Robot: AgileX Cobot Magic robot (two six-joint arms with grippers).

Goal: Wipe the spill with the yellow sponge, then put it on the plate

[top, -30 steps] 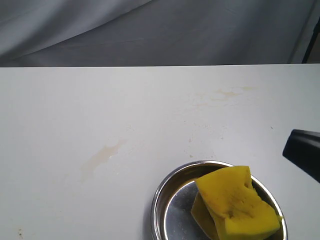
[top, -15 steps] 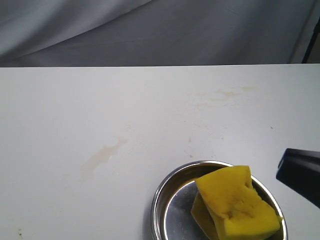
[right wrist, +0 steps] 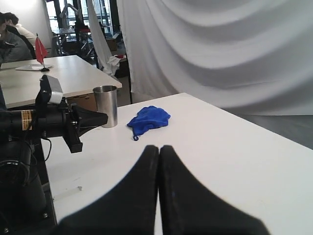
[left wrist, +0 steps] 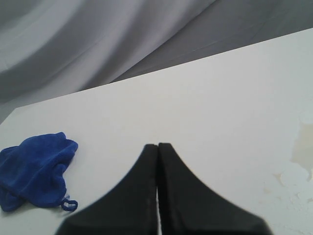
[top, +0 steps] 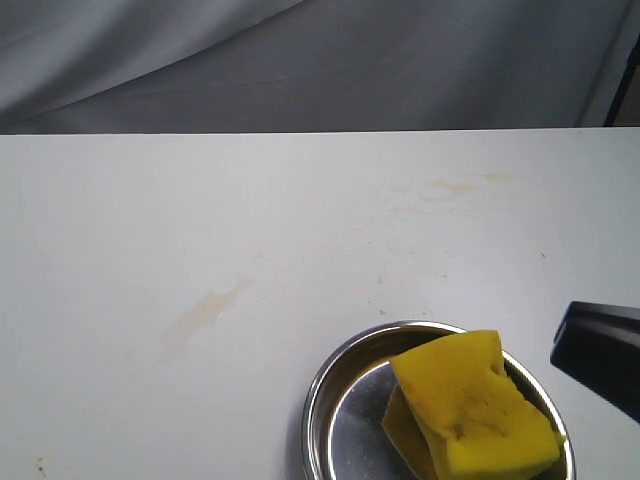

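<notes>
The yellow sponge (top: 470, 412) lies tilted in the steel plate (top: 335, 395) at the near right of the table, with no gripper touching it. A faint pale tan smear, the spill (top: 205, 310), marks the white table left of the plate; the left wrist view shows a smear (left wrist: 303, 152) too. My right gripper (top: 585, 345) pokes in from the right edge, just right of the plate, apart from it. In its own view the right gripper (right wrist: 159, 147) is shut and empty. My left gripper (left wrist: 157, 145) is shut and empty, over bare table, outside the exterior view.
A second faint stain (top: 465, 185) lies at the far right of the table. A blue cloth (right wrist: 149, 119) and a steel cup (right wrist: 106, 105) sit near a table end, next to the left arm (right wrist: 54, 120). The cloth (left wrist: 34, 169) also shows in the left wrist view.
My right gripper has slid a little leftward and lower, towards the plate's right side. Sponge, plate and smear have not moved.
</notes>
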